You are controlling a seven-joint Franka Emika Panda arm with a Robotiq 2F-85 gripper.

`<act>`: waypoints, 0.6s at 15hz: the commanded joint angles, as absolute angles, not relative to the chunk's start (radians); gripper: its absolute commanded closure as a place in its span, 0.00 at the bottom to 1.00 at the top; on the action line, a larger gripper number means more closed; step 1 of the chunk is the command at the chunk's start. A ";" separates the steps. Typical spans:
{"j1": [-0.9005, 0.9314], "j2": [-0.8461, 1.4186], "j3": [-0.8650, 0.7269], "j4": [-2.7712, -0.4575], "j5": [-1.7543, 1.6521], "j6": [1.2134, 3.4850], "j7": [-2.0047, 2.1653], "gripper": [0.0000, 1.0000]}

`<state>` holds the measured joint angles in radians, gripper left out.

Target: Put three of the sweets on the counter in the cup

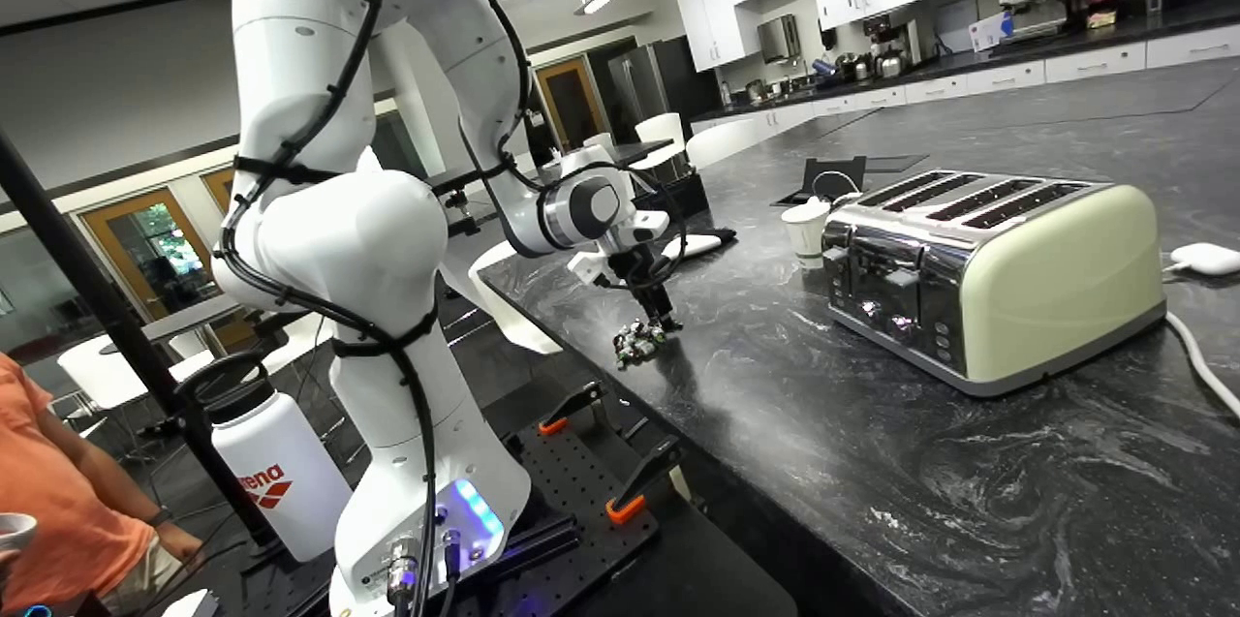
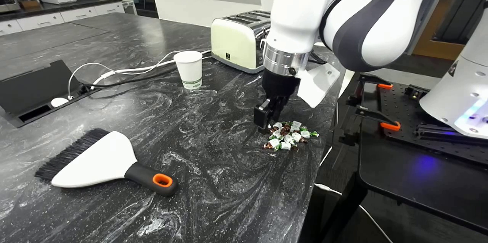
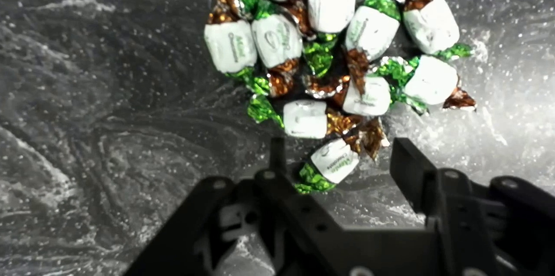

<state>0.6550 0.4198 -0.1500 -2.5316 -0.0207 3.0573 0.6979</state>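
The sweets lie in a pile on the counter, white wrappers with green and brown foil ends. They show in both exterior views (image 1: 637, 343) (image 2: 289, 136) and in the wrist view (image 3: 332, 4). My gripper (image 2: 265, 118) is open and points down at the pile's edge; it also shows in an exterior view (image 1: 662, 320). In the wrist view its fingers (image 3: 340, 154) stand apart with one sweet (image 3: 335, 161) between them, not visibly gripped. The cup is a white paper cup with a green band, upright near the toaster in both exterior views (image 2: 189, 69) (image 1: 806, 231). Its inside is partly hidden.
The dark marbled counter (image 2: 213, 182) bears a cream and chrome toaster (image 1: 1056, 283) beside the cup. A white and black brush (image 2: 99, 161) lies on it. An open socket box (image 2: 36, 86) with white cables stands behind the cup. The pile is close to the counter's edge.
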 commanded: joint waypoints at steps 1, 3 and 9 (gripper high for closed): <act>0.691 0.448 -0.177 -2.508 0.007 3.078 0.692 0.64; 0.696 0.456 -0.179 -2.498 0.012 3.074 0.689 0.81; 0.780 0.428 -0.268 -2.493 -0.007 3.059 0.707 0.94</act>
